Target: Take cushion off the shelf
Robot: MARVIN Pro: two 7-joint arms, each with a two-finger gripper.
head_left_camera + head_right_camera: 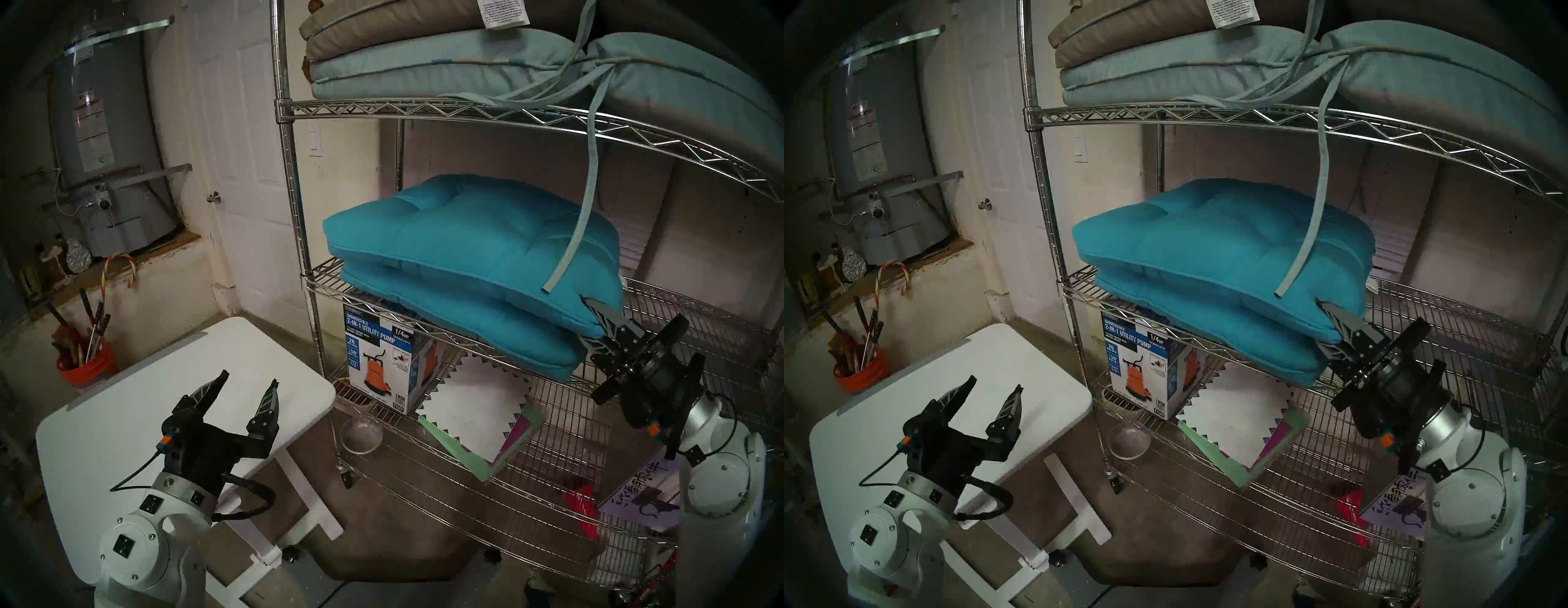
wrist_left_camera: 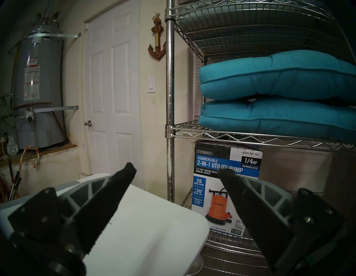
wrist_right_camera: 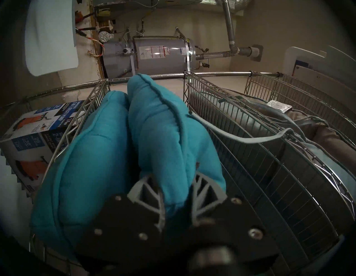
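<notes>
1. The left gripper (image 1: 247, 385) hangs nearest the camera, over the near end of the white counter (image 1: 127, 403); its jaws are spread wide and hold nothing.
2. In the left wrist view both fingers (image 2: 107, 194) stand well apart above the counter's bare top, pointing level toward the shelf (image 2: 170, 96).
3. The right gripper (image 1: 594, 325) reaches in from the right at the shelf's middle tier. Its jaws are clenched on the right-hand corner of the upper teal cushion (image 1: 466, 225).
4. The right wrist view, turned on its side, shows one finger (image 3: 148, 185) pushed between the two cushions and the other on the outer face of the upper one, with the teal fabric pinched between them.
5. The upper teal cushion lies on the lower teal cushion (image 1: 466, 327); both sit on the middle wire tier, toward its left and front, and the lower one overhangs the front edge.
6. A pale blue strap (image 1: 589, 178) hangs from the tier above in front of the upper cushion.
7. Below the cushions, on the next tier down, stands a utility pump box (image 1: 382, 356), with a white zigzag-edged sheet (image 1: 475, 407) on coloured papers beside it.
8. The top visible tier carries pale blue and tan cushions (image 1: 424, 63), stacked.
9. Farther back, left of the shelf, are a white door (image 1: 242, 170), a grey water heater (image 1: 106, 127) and an orange bucket (image 1: 87, 365) of tools.
</notes>
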